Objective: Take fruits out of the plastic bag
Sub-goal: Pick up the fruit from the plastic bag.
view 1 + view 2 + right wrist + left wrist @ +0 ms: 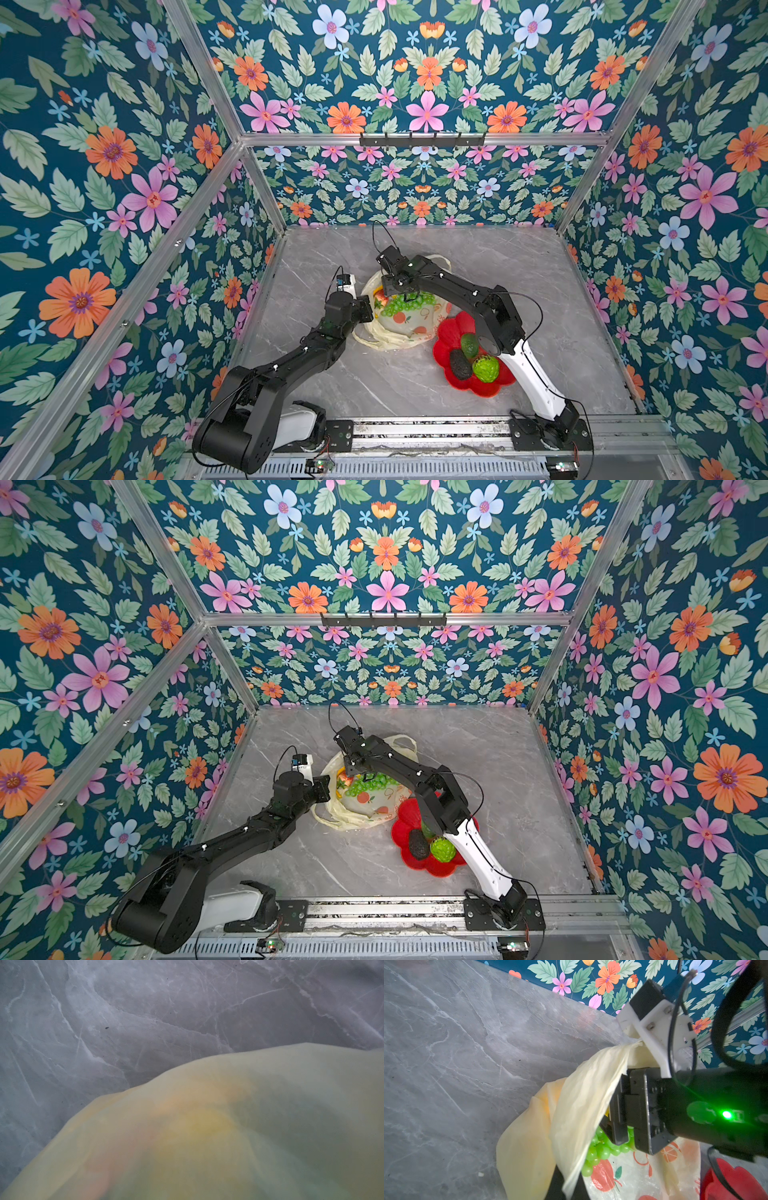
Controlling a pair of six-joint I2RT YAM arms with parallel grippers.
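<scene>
Plastic bag (405, 322) sits mid-table (519, 282), mouth open, just beside the red dish (446, 332). Left gripper (568, 1188) is clamped tight on the bag's rim, pulling the film up. Right gripper (409, 297) reaches down into the bag, jaws partly apart, tips in the green grapes (401, 306); can't tell if it grips them. A red and yellow fruit in the bag next to the grapes is too unclear to name. In the dish are two avocados (469, 345) (460, 364) and a bumpy green fruit (486, 368), touching. The right wrist view shows only blurred bag film over the table.
</scene>
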